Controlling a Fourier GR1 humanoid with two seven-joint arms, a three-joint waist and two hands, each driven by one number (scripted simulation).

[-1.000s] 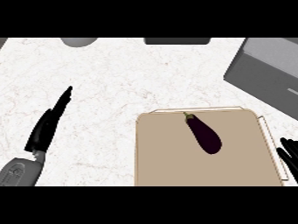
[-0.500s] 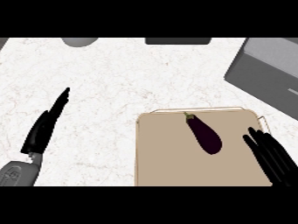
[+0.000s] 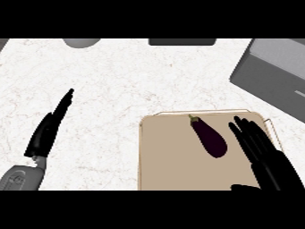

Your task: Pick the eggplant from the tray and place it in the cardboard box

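No part of the transfer is complete: the eggplant (image 3: 208, 141) lies on the tray (image 3: 171, 156), stem toward the far edge, not yet grasped. The right hand (image 3: 264, 152) hovers just beside it over the tray's right side, fingers straight and spread. The left hand (image 3: 49, 127) rests open on the counter (image 3: 128, 80), well apart. Grasp, lift and carry to the cardboard box (image 3: 280, 78) at far right remain. The counter is white, faintly veined stone.

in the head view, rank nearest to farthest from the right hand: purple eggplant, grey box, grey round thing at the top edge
From the right hand:
1. Dark purple eggplant, just left of the fingers, on the tan tray.
2. Grey box, upper right.
3. Grey round object, top left edge.
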